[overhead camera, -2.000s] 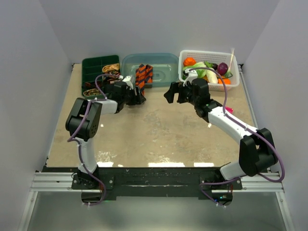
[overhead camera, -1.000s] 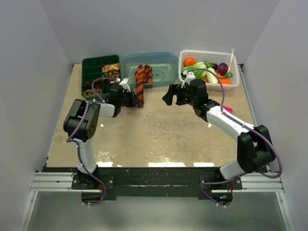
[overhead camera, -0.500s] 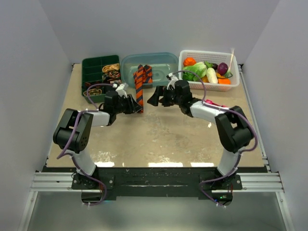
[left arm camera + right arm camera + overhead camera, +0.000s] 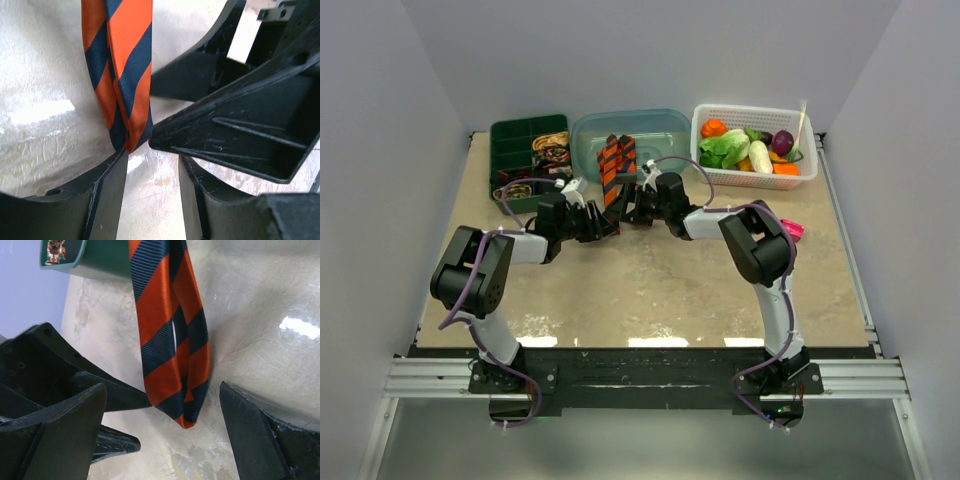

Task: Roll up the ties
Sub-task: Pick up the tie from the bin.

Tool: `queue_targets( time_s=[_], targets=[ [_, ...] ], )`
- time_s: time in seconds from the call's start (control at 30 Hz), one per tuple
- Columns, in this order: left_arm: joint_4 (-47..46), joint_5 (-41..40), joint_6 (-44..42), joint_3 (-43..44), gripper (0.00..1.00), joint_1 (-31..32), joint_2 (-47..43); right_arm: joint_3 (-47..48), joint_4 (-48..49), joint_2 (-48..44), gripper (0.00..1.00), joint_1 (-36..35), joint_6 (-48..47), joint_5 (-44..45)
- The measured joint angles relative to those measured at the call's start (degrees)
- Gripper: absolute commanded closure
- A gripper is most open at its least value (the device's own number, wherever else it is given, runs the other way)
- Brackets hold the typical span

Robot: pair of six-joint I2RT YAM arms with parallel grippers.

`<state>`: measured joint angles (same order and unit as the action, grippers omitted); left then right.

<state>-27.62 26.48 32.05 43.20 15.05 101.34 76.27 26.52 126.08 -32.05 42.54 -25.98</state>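
Beige mottled surface [image 4: 650, 290], glare near front edge, plain white walls [image 4: 620, 60] on 3 sides; tray [image 4: 510, 130], bin [image 4: 630, 115] & basket [image 4: 750, 108] along the back. Orange tie [image 4: 613, 160] hangs off bin's front, folded end down on surface betw. both hands. L hand [image 4: 152, 165] part open, tie end at its fingertip, not pinched; R hand [image 4: 161, 390] wide open either side of tie.

Top camera looks down; both wrist cameras closely share the tie [image 4: 127, 65]

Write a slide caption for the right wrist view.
Right gripper, jaws wide open, straddles the folded end of an orange fabric necktie with dark blue diagonal stripes.
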Motion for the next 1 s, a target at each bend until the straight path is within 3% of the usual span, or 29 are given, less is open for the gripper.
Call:
queue_targets(
  time_s=[0.23, 0.73, 0.9, 1.0],
  targets=[
    [0.8, 0.1, 0.0, -2.2, 0.5, 0.0, -1.0, 0.6, 2.6, 0.7, 0.01, -0.2, 0.3, 1.0],
    [5.1, -0.3, -0.7, -9.0, 0.5, -1.4, -16.1, 6.3, 8.9, 7.6, 0.02, -0.2, -1.7, 0.5],
    [7.8, -0.3, -1.9, -9.4, 0.51, -2.1, -18.2, 9.2, 10.4, 10.1, 0.15, -0.2, -1.6, -1.0],
    [8.7, -0.5, -2.3, -9.4, 0.51, -2.9, -18.9, 9.3, 10.8, 10.5, 0.17, -0.1, -1.6, -2.1]
  ],
)
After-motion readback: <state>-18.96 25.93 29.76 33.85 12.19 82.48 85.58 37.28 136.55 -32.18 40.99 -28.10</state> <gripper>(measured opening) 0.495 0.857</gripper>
